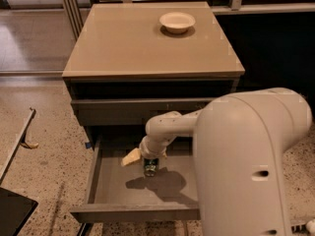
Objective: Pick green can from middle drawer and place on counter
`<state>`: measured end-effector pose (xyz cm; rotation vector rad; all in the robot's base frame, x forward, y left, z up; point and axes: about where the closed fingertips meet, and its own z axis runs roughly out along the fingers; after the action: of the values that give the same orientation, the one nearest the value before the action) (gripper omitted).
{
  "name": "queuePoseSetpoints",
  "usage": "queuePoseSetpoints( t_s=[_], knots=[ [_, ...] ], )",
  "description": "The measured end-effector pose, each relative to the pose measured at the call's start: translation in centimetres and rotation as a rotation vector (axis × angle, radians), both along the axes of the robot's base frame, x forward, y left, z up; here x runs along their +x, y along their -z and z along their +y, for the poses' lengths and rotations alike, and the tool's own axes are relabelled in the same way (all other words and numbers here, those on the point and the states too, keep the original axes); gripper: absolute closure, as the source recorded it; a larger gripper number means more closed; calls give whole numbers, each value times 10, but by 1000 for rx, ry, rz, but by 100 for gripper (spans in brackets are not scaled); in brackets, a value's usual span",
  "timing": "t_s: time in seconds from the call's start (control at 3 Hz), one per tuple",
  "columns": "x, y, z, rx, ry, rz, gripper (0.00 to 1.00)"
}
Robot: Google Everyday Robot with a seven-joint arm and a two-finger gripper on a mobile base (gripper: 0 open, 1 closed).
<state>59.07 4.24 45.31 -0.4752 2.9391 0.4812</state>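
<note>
The green can [150, 167] stands upright on the grey floor of the open middle drawer [118, 193], near its middle. My gripper [141, 160] is down inside the drawer, right over the top of the can, with a cream part sticking out to the can's left. The white arm [172, 124] reaches in from the right and hides the right half of the drawer. The beige counter [128, 43] lies above, with a closed drawer front under it.
A white bowl [177, 21] sits at the back right of the counter. The arm's large white body [246, 171] fills the lower right. A dark strap [22, 132] and a dark object [12, 210] lie on the speckled floor at the left.
</note>
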Motion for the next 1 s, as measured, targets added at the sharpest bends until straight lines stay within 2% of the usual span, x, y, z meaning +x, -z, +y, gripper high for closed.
queuePoseSetpoints(
  t_s=[0.33, 0.67, 1.0],
  knots=[
    [19, 28, 6, -90, 70, -3, 0],
    [37, 52, 2, -149, 128, 12, 0],
    [47, 77, -1, -172, 156, 49, 0]
  ],
)
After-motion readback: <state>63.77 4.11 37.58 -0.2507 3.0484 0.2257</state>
